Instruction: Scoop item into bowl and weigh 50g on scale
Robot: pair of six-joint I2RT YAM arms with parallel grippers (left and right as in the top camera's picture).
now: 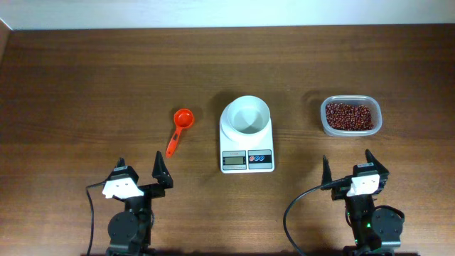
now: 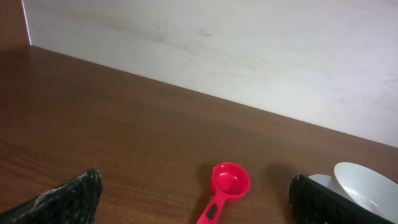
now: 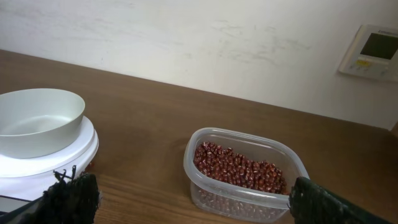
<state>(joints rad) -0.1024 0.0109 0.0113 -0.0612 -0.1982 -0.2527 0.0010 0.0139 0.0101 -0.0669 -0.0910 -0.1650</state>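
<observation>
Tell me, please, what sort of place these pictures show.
Probably an indoor lab or office workbench set up for a test, not a real kitchen. A dark brown wooden table stands against a plain white wall bearing a small white wall control panel. A flat white kitchen scale sits at the table's middle.

Wide gaps separate scoop, scale and bean tub
</observation>
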